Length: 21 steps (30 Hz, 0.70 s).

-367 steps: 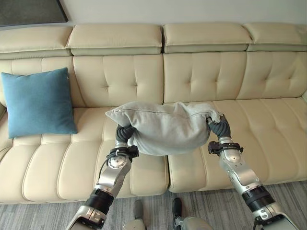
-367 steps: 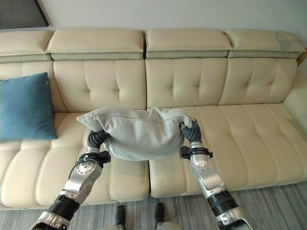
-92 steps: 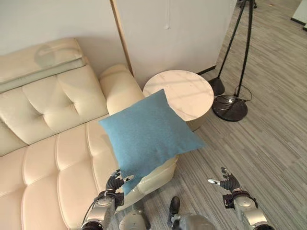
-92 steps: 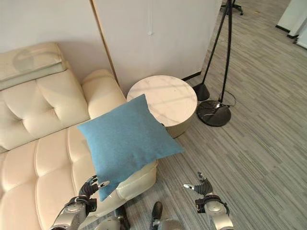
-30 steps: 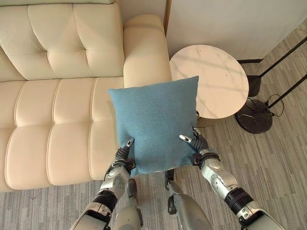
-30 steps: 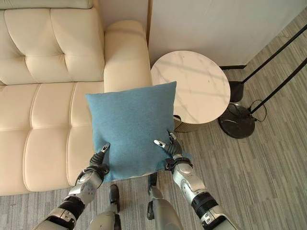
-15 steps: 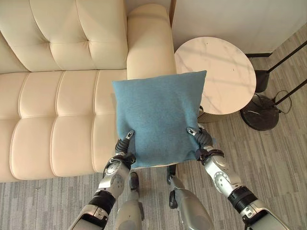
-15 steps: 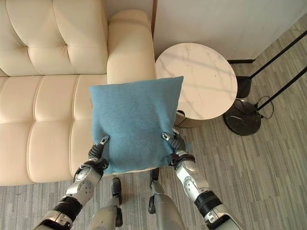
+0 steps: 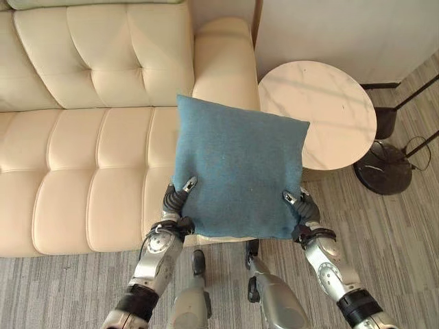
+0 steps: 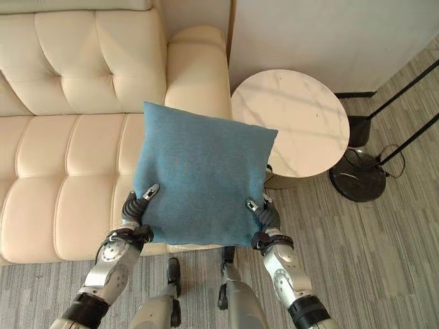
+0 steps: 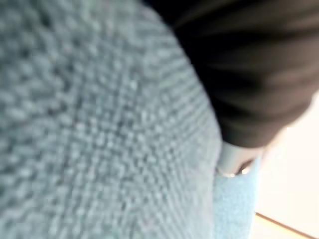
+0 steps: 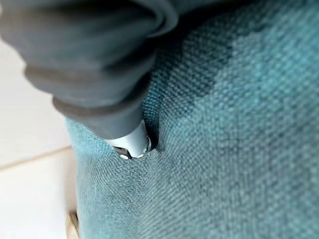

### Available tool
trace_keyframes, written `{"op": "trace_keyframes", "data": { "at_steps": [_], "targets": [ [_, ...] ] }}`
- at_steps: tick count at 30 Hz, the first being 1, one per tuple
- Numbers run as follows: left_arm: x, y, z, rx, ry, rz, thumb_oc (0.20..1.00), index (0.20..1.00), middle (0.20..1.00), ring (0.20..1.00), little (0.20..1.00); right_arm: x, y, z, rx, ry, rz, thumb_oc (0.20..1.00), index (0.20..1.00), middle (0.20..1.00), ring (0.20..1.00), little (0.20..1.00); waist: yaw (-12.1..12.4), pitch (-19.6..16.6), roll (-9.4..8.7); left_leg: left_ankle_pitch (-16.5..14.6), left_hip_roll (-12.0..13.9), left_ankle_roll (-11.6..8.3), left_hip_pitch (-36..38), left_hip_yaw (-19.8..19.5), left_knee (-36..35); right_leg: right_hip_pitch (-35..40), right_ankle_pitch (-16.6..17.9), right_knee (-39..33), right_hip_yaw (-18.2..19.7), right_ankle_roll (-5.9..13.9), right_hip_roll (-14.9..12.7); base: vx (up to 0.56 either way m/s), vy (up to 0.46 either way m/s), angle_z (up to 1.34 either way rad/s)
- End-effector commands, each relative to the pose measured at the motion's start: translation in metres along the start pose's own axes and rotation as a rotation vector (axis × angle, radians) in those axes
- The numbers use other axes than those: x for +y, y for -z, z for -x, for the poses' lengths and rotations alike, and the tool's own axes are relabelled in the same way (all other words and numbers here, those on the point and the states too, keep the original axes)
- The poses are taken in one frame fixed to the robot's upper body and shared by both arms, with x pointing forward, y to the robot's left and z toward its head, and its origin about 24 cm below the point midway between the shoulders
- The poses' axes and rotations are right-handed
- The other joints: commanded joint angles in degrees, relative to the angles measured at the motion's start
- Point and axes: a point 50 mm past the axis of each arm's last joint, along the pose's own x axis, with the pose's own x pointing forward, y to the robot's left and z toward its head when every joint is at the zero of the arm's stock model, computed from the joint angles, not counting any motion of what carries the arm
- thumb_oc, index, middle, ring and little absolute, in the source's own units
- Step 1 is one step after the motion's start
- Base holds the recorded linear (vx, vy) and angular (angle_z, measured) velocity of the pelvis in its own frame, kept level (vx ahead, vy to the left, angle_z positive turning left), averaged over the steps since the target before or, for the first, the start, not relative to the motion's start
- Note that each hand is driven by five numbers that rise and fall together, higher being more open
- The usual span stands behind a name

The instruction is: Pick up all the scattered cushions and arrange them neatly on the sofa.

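Observation:
A square blue cushion [image 9: 236, 175] hangs in the air in front of me, over the front edge of the cream sofa [image 9: 82, 157] near its right armrest [image 9: 226, 62]. My left hand [image 9: 177, 202] grips its lower left corner, thumb on the front. At the lower right corner my right hand [image 9: 302, 209] pinches it the same way. In the left wrist view the cushion's weave [image 11: 89, 129] lies right against the dark hand cover [image 11: 249, 74]. The right wrist view shows a finger [image 12: 132, 144] pressed into the blue cloth [image 12: 224, 149].
A round pale marble-topped side table [image 9: 322, 110] stands just right of the armrest. A black lamp base [image 9: 389, 168] with a thin pole sits on the grey striped floor further right. The sofa seat stretches away to the left.
Over the last second both hands have kept hold while the cushion tilted, its upper left corner now higher. The camera has shifted slightly.

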Motion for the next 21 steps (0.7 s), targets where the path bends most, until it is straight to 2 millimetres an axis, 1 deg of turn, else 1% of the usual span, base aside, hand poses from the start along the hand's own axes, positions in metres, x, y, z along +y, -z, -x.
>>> {"op": "trace_keyframes", "data": {
  "at_steps": [1, 3, 4, 6, 7, 8, 9, 10, 11, 13, 15, 16, 17, 18, 19, 20, 21],
  "targets": [
    [-0.027, -0.034, -0.002, -0.186, 0.136, -0.035, 0.200, 0.200, 0.200, 0.200, 0.200, 0.035, -0.026, 0.003, -0.171, -0.138, 0.030, 0.200, 0.200, 0.200, 0.200, 0.200, 0.80, -7.29, -0.77, -3.89, -1.30, 0.71, -0.17, -0.66, -0.03, 5.65, -11.89, 2.34, 1.12, 6.52, -4.90, 0.01, 0.067, 0.06],
    [-0.027, -0.034, 0.000, -0.190, 0.138, -0.034, 0.200, 0.200, 0.200, 0.200, 0.200, 0.033, -0.030, 0.005, -0.187, -0.134, 0.047, 0.200, 0.200, 0.200, 0.200, 0.200, 0.74, -7.57, -0.73, -4.04, -1.56, 0.82, 0.17, -0.81, -0.03, 6.01, -11.83, 2.44, 1.00, 6.68, -5.07, -0.01, 0.082, 0.11],
    [-0.023, -0.039, 0.002, -0.211, 0.130, -0.066, 0.200, 0.200, 0.200, 0.200, 0.200, 0.031, -0.035, 0.007, -0.213, -0.121, 0.066, 0.200, 0.200, 0.200, 0.200, 0.200, 0.62, -8.25, -0.71, -4.32, -1.90, 1.01, 0.75, -0.70, -0.03, 6.27, -11.44, 2.56, 0.87, 7.08, -5.17, -0.04, 0.110, 0.12],
    [-0.020, -0.042, 0.003, -0.225, 0.119, -0.074, 0.200, 0.200, 0.200, 0.200, 0.200, 0.033, -0.039, 0.008, -0.240, -0.120, 0.066, 0.200, 0.200, 0.200, 0.200, 0.200, 0.54, -8.37, -0.68, -4.27, -1.85, 1.18, 1.11, -0.10, -0.03, 5.79, -10.24, 3.84, 1.05, 7.73, -5.22, -0.06, 0.049, 0.11],
    [-0.020, -0.042, 0.003, -0.225, 0.119, -0.074, 0.200, 0.200, 0.200, 0.200, 0.200, 0.033, -0.039, 0.008, -0.240, -0.119, 0.066, 0.200, 0.200, 0.200, 0.200, 0.200, 0.60, -8.36, -0.70, -4.28, -1.85, 1.19, 1.13, -0.04, -0.03, 5.75, -10.25, 3.90, 1.12, 7.74, -5.23, -0.14, 0.030, 0.04],
    [-0.017, -0.047, 0.004, -0.250, 0.111, -0.084, 0.200, 0.200, 0.200, 0.200, 0.200, 0.039, -0.045, 0.009, -0.270, -0.135, 0.045, 0.200, 0.200, 0.200, 0.200, 0.200, 0.71, -8.01, -0.07, -3.98, -1.40, 1.59, 1.47, 0.75, -0.03, 5.86, -11.84, 7.70, 1.65, 7.64, -4.73, -0.11, 0.026, -0.06],
    [-0.017, -0.047, 0.004, -0.251, 0.111, -0.084, 0.200, 0.200, 0.200, 0.200, 0.200, 0.039, -0.045, 0.009, -0.270, -0.135, 0.045, 0.200, 0.200, 0.200, 0.200, 0.200, 0.76, -8.10, -0.11, -3.86, -1.41, 1.60, 1.30, 0.82, -0.03, 5.65, -11.74, 7.73, 1.72, 7.62, -4.74, -0.15, 0.050, -0.25],
    [-0.016, -0.047, 0.005, -0.252, 0.103, -0.082, 0.200, 0.200, 0.200, 0.200, 0.200, 0.042, -0.048, 0.010, -0.286, -0.152, 0.042, 0.200, 0.200, 0.200, 0.200, 0.200, 0.84, -8.15, 0.32, -3.60, -1.22, 1.81, 1.34, 1.20, -0.03, 5.85, -13.25, 10.05, 1.79, 7.27, -4.21, -0.12, 0.055, -0.30],
    [-0.014, -0.049, 0.007, -0.260, 0.101, -0.087, 0.200, 0.200, 0.200, 0.200, 0.200, 0.043, -0.052, 0.012, -0.300, -0.172, 0.050, 0.200, 0.200, 0.200, 0.200, 0.200, 1.05, -8.85, 0.84, -3.16, -1.11, 2.00, 1.27, 1.79, -0.03, 7.33, -15.57, 12.80, 1.97, 6.60, -3.03, -0.15, 0.055, -0.28],
    [-0.010, -0.045, 0.011, -0.239, 0.101, -0.090, 0.200, 0.200, 0.200, 0.200, 0.200, 0.043, -0.053, 0.014, -0.306, -0.190, 0.068, 0.200, 0.200, 0.200, 0.200, 0.200, 1.36, -10.18, 0.94, -2.60, -1.25, 2.01, 1.16, 2.19, -0.03, 9.52, -18.03, 14.67, 2.65, 5.84, -1.34, -0.09, 0.002, -0.20],
    [-0.003, -0.042, 0.015, -0.219, 0.094, -0.091, 0.200, 0.200, 0.200, 0.200, 0.200, 0.039, -0.052, 0.018, -0.298, -0.194, 0.089, 0.200, 0.200, 0.200, 0.200, 0.200, 1.97, -11.24, 0.54, -1.93, -1.74, 1.87, 0.72, 2.45, -0.03, 12.02, -19.37, 13.93, 3.47, 4.99, 0.59, -0.10, -0.074, -0.11],
    [0.003, -0.042, 0.019, -0.214, 0.084, -0.104, 0.200, 0.200, 0.200, 0.200, 0.200, 0.035, -0.050, 0.020, -0.288, -0.187, 0.103, 0.200, 0.200, 0.200, 0.200, 0.200, 2.84, -11.70, -0.12, -0.80, -2.02, 1.57, 0.08, 2.55, -0.03, 14.53, -20.95, 10.19, 3.35, 3.78, 1.61, -0.10, -0.095, -0.04],
    [0.003, -0.042, 0.019, -0.213, 0.084, -0.105, 0.200, 0.200, 0.200, 0.200, 0.200, 0.035, -0.050, 0.020, -0.287, -0.187, 0.102, 0.200, 0.200, 0.200, 0.200, 0.200, 2.79, -11.69, -0.17, -0.81, -2.06, 1.56, 0.15, 2.51, -0.03, 14.75, -20.86, 9.93, 3.29, 3.77, 1.59, -0.12, -0.128, -0.09],
    [0.004, -0.040, 0.021, -0.207, 0.084, -0.108, 0.200, 0.200, 0.200, 0.200, 0.200, 0.032, -0.046, 0.022, -0.272, -0.178, 0.106, 0.200, 0.200, 0.200, 0.200, 0.200, 2.82, -11.60, -0.39, 0.36, -1.94, 1.05, -0.52, 2.06, -0.03, 14.89, -21.76, 8.88, 4.48, 2.67, 2.70, -0.11, -0.111, 0.09],
    [0.006, -0.040, 0.020, -0.206, 0.076, -0.110, 0.200, 0.200, 0.200, 0.200, 0.200, 0.029, -0.044, 0.022, -0.261, -0.164, 0.108, 0.200, 0.200, 0.200, 0.200, 0.200, 2.99, -11.40, -0.53, 1.70, -1.66, 0.35, -1.40, 1.63, 0.02, 15.14, -22.05, 7.59, 5.93, 2.22, 3.62, -0.15, -0.147, 0.06],
    [0.007, -0.040, 0.021, -0.204, 0.072, -0.110, 0.200, 0.200, 0.200, 0.200, 0.200, 0.026, -0.044, 0.022, -0.258, -0.156, 0.113, 0.200, 0.200, 0.200, 0.200, 0.200, 3.07, -11.22, -0.44, 2.45, -1.60, -0.17, -2.25, 1.31, 0.12, 14.96, -22.04, 7.05, 6.25, 1.67, 4.30, -0.10, -0.098, 0.07],
    [0.007, -0.040, 0.021, -0.204, 0.072, -0.110, 0.200, 0.200, 0.200, 0.200, 0.200, 0.026, -0.044, 0.022, -0.258, -0.156, 0.113, 0.200, 0.200, 0.200, 0.200, 0.200, 3.05, -11.24, -0.44, 2.45, -1.60, -0.17, -2.28, 1.30, 0.12, 14.95, -22.03, 7.05, 6.23, 1.67, 4.30, -0.10, -0.103, 0.03]
  ]
}}
